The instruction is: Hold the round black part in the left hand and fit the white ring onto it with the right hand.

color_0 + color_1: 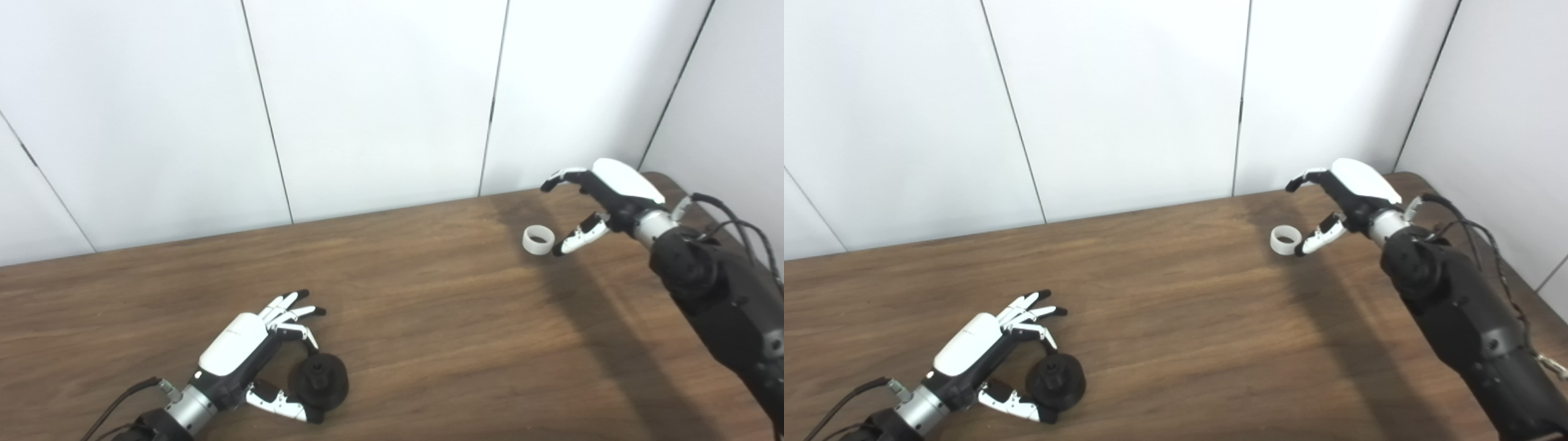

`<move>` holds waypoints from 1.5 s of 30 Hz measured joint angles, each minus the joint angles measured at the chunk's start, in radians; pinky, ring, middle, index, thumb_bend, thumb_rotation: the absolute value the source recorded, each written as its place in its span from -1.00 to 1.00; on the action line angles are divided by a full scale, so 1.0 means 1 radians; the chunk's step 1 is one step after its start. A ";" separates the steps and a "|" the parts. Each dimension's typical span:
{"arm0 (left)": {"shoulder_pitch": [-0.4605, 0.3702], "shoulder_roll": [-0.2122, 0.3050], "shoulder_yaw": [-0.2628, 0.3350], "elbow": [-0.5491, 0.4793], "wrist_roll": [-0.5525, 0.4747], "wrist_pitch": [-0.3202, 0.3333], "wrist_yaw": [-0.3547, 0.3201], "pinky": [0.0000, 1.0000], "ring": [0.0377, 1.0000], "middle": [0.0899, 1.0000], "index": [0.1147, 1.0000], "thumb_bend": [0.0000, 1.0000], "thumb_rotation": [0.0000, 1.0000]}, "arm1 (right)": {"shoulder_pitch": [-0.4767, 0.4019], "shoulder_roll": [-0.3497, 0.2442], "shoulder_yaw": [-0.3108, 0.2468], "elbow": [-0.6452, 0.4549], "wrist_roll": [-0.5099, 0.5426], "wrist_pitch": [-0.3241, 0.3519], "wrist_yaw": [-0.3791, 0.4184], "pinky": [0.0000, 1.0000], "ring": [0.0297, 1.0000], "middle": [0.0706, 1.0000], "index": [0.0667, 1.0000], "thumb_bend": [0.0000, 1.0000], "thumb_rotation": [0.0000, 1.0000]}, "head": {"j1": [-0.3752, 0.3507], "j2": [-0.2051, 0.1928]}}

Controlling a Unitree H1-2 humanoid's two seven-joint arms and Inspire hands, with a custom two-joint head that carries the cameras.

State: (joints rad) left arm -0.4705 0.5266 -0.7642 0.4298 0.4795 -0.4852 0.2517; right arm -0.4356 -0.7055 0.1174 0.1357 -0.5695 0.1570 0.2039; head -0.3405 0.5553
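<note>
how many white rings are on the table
1. The white ring lies on the far right of the table, just beside the right hand. None others show.

The round part [318, 380] is at the table's [429, 318] near left (in the left hand [245, 352]); the ring [538, 239] lies far right, beside the right hand [603, 196].

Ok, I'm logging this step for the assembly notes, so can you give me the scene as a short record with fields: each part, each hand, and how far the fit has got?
black part: round black part in the left hand, near left
left hand: left hand holding the part by its edge between thumb and index finger, other fingers spread
white ring: white ring on the table, far right
right hand: right hand open, thumb tip beside the ring, contact unclear
fit: not started, parts well apart
</note>
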 measured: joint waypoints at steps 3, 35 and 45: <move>-0.004 0.005 -0.014 0.002 0.000 0.000 0.016 1.00 1.00 0.73 -0.17 0.05 -0.89 | -0.019 0.000 0.035 0.023 -0.033 -0.003 0.014 0.54 0.75 0.73 0.44 0.77 -0.77 | -0.003 -0.002; -0.013 0.021 -0.050 0.008 -0.036 0.000 0.028 1.00 1.00 0.72 -0.17 0.05 -0.89 | -0.141 -0.007 0.140 0.197 -0.165 -0.107 0.050 0.52 0.76 0.74 0.47 0.70 -0.65 | -0.041 -0.026; -0.007 0.028 -0.048 -0.007 -0.036 0.000 0.024 1.00 1.00 0.71 -0.17 0.05 -0.88 | -0.148 -0.007 0.150 0.205 -0.179 -0.108 0.078 0.54 0.79 0.72 0.44 0.67 -0.60 | -0.038 -0.014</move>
State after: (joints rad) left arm -0.4780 0.5541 -0.8119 0.4228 0.4435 -0.4853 0.2761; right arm -0.5836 -0.7121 0.2677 0.3404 -0.7485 0.0492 0.2817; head -0.3789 0.5415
